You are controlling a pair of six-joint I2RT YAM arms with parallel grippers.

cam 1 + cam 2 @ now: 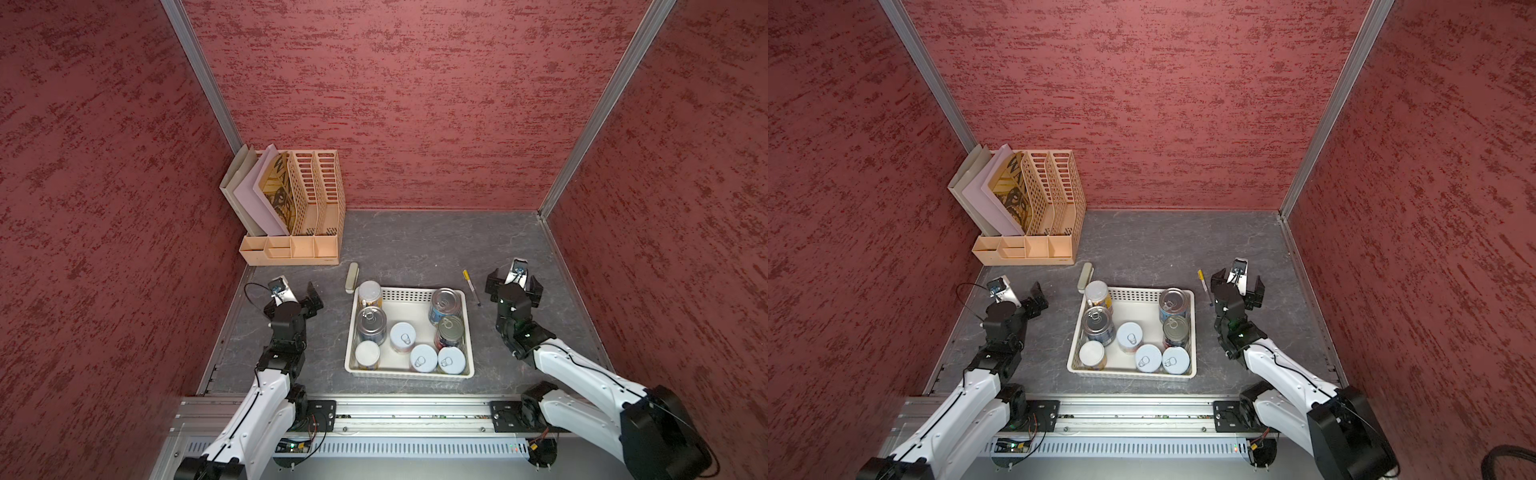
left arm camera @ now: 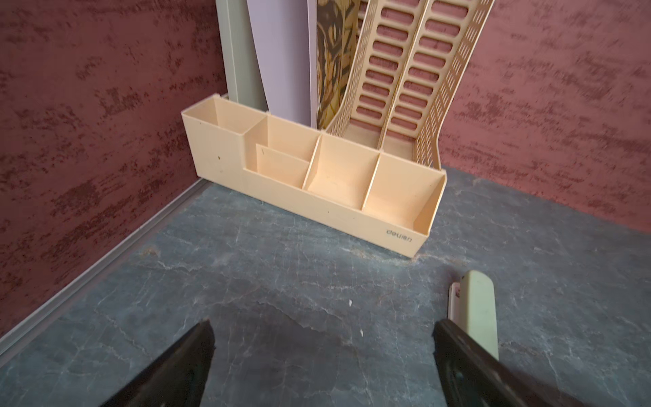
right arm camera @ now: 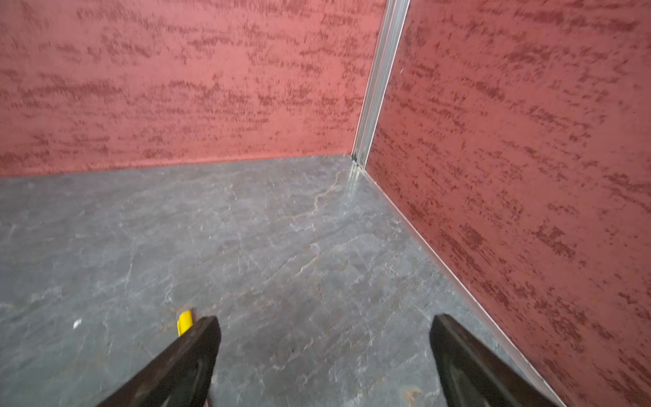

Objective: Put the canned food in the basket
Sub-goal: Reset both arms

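Note:
The white perforated basket sits at the middle of the grey table. Several cans of canned food stand upright inside it: white-lidded ones such as and metal-topped ones with blue labels such as; the same cans show in both top views, for example. My left gripper hangs to the basket's left, open and empty. To the basket's right, my right gripper is also open over bare table. Neither wrist view shows the basket or the cans.
A peach file rack with folders fills the far left corner. A beige stapler-like bar lies at the basket's far left corner. A yellow-capped pen lies between basket and right gripper. Red walls enclose three sides.

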